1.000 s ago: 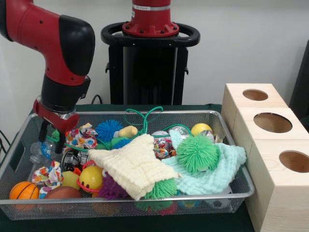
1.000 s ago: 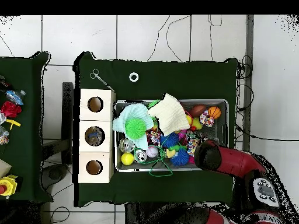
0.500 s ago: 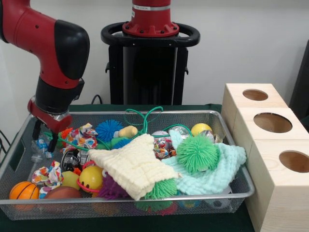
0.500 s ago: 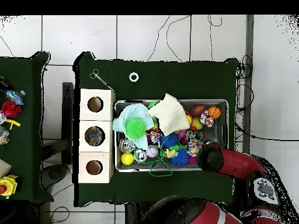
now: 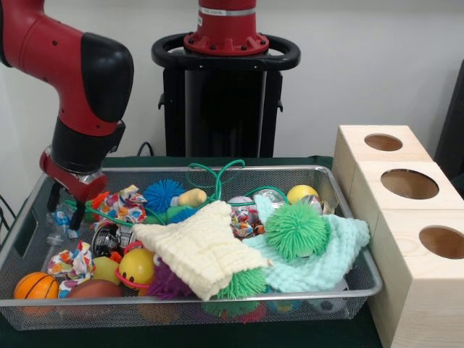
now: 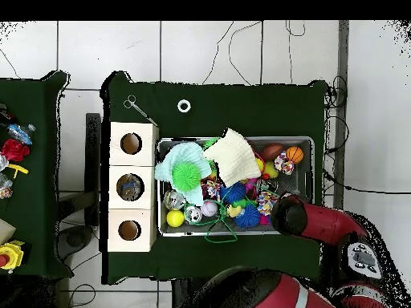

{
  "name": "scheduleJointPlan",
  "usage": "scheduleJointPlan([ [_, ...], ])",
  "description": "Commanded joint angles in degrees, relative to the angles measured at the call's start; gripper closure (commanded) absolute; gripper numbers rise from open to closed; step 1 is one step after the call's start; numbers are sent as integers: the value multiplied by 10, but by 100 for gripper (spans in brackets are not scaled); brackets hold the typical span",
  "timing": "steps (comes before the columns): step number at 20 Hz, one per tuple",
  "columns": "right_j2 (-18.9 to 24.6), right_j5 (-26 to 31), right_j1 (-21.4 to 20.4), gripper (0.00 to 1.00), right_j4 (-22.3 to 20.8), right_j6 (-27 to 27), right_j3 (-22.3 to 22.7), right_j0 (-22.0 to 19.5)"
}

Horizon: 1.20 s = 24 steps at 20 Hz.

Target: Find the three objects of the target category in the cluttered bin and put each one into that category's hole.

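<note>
Hanging over the far left corner of the bin point(image 5: 348, 286), gripper point(image 5: 64, 212) with dark fingers apart around a clear crinkly item; real grip impossible to confirm. From overhead, hidden under the red arm point(image 6: 321, 223). Partly buried under the cream cloth point(image 5: 199, 246): purple and green spiky balls.

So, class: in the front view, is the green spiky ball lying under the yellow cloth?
No. The green spiky ball sits in the open on top of the mint cloth, beside the yellow cloth.
</note>
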Motion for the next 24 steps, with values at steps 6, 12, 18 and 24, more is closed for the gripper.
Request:
scheduleJointPlan([
  [6,50,17,24,100,8,35,10,-25],
  [12,64,127,-100,100,36,4,53,-13],
  [18,68,195,-146,100,53,-2,48,0],
  [24,75,188,-144,100,51,4,49,-5],
])
